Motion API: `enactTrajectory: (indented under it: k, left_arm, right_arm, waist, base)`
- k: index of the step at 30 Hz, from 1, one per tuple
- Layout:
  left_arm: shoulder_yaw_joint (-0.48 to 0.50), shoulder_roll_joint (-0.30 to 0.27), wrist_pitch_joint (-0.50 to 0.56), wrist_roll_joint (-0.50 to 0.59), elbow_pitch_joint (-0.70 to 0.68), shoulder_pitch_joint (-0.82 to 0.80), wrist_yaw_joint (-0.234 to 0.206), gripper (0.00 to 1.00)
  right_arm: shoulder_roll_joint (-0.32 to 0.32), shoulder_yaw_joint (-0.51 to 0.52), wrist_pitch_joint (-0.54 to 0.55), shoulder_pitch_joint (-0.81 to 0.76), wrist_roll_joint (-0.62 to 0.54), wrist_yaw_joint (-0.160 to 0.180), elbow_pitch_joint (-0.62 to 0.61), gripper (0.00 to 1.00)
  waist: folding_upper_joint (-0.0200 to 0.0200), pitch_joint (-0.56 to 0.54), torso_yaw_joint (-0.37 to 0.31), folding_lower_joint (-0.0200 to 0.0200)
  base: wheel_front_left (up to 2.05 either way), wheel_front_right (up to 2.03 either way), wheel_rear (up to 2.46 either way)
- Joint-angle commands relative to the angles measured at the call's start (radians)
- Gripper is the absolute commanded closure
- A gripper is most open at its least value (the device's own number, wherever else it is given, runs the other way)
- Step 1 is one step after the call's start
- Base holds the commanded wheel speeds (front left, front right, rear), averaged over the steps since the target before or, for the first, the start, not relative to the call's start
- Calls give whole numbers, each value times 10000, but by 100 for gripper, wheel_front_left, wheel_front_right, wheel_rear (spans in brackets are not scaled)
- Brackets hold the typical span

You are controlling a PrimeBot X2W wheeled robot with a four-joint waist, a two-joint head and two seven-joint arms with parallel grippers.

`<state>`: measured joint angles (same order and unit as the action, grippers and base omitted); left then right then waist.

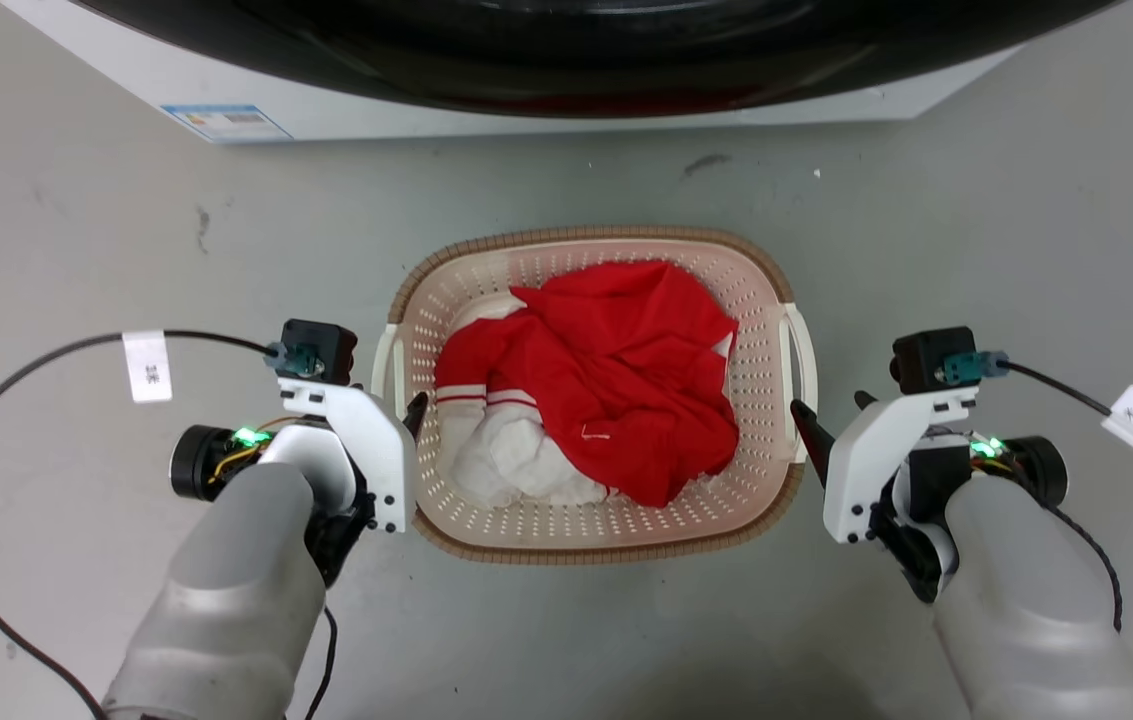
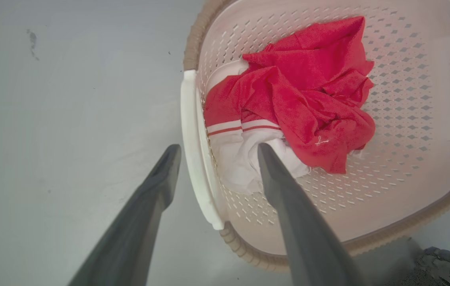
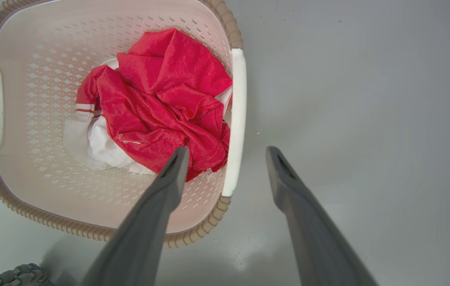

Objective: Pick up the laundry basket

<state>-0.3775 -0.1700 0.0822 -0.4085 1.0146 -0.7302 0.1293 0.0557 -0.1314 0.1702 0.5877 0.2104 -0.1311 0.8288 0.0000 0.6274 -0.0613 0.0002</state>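
where the grey floor [image 1: 76, 200] meets the white washer [image 1: 406, 115], we see the laundry basket [image 1: 758, 380] standing just before the machine, between our two arms, holding a crumpled red garment [image 1: 626, 370] over white cloth [image 1: 516, 465]. our left gripper [image 2: 217, 149] is spread wide, straddling the basket's left handle [image 2: 191, 131], one finger outside, one over the laundry. our right gripper [image 3: 228, 151] gapes likewise astride the right handle [image 3: 237, 119]. whether any finger touches a handle we cannot tell.
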Motion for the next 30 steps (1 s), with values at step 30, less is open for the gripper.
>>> enactTrajectory:
  k: [30]
  left_arm:
    - [-1932,-1200,733,-2217,1359,-2244,0,0]
  right_arm:
    - [-63,-2365,-574,3424,2303,7,3510,0]
  waist:
    - [0,2368,-491,-2]
  base:
    - [0,0,0]
